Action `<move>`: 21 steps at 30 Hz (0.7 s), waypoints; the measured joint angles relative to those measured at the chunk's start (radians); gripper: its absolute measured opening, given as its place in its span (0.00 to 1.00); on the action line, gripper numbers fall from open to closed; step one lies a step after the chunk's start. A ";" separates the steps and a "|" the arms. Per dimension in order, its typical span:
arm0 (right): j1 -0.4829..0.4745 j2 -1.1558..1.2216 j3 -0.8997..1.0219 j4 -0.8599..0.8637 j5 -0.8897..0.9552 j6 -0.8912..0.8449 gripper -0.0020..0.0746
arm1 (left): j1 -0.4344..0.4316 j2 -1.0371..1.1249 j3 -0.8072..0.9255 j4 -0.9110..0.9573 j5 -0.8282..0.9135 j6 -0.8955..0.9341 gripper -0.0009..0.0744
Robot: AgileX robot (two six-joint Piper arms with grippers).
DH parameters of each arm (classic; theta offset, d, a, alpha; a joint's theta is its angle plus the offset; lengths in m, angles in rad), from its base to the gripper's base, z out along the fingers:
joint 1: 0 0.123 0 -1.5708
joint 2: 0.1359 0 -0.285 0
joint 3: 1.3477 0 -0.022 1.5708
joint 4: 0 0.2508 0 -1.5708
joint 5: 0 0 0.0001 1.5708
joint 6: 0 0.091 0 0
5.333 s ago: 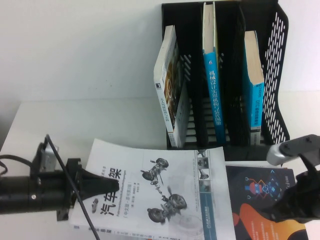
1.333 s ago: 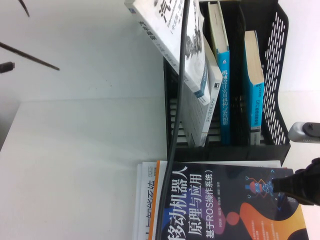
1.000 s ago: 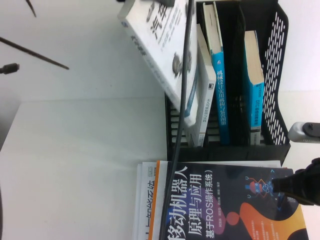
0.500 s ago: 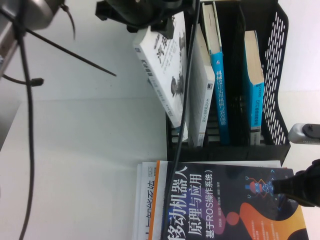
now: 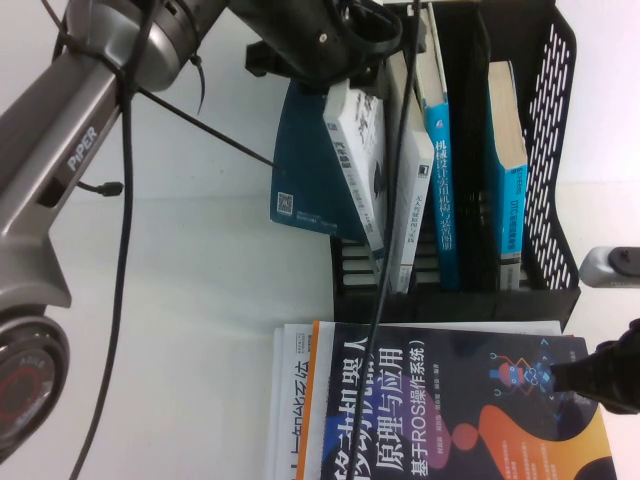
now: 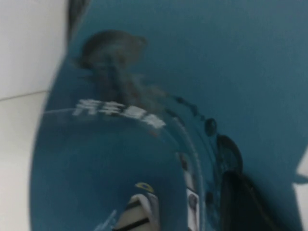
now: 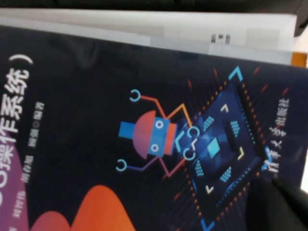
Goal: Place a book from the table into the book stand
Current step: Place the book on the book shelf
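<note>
The book [image 5: 356, 150] stands nearly upright at the leftmost slot of the black book stand [image 5: 552, 150], white spine facing me, its lower end at the stand's floor. Its teal back cover [image 5: 305, 170] flares out to the left, outside the stand. My left gripper [image 5: 325, 48] is at the book's top edge and is partly open. In the left wrist view the teal cover [image 6: 144, 96] fills the picture and one dark finger [image 6: 240, 202] lies against it. My right gripper [image 5: 600, 378] rests low at the right over the navy robot book. The white table [image 5: 180, 330] lies in front.
The navy-and-orange robot book [image 5: 450, 410] lies on a white book [image 5: 290, 400] before the stand, and also shows in the right wrist view [image 7: 144, 134]. A white book [image 5: 405, 180] and two blue-spined books [image 5: 440, 180] [image 5: 505, 170] stand in the stand. A black cable [image 5: 385, 250] hangs across it.
The book has come down from a tilt above the stand to nearly upright in the leftmost slot. Its teal back cover has swung out to the left. My left arm has moved in.
</note>
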 joint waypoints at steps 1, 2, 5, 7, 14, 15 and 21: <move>0.000 -0.011 0.000 -0.002 0.002 -0.005 0.02 | 0.000 0.002 -0.003 -0.014 0.000 0.011 0.28; 0.000 -0.018 0.000 -0.004 0.004 -0.006 0.02 | 0.000 0.004 -0.011 -0.020 0.000 0.018 0.28; 0.000 -0.035 0.000 -0.004 0.005 -0.008 0.02 | -0.002 0.008 -0.046 -0.013 0.031 0.027 0.17; 0.000 -0.035 0.000 -0.004 0.006 -0.009 0.02 | -0.002 0.008 -0.081 -0.008 0.072 0.031 0.17; 0.000 -0.037 0.000 -0.006 0.011 -0.009 0.02 | 0.000 -0.034 -0.202 -0.028 0.157 0.029 0.17; 0.000 -0.037 0.000 -0.006 0.011 -0.009 0.02 | 0.002 -0.043 -0.212 -0.036 0.160 0.033 0.17; 0.000 -0.037 0.000 -0.006 0.013 -0.009 0.02 | 0.004 -0.109 -0.244 -0.085 0.160 0.061 0.17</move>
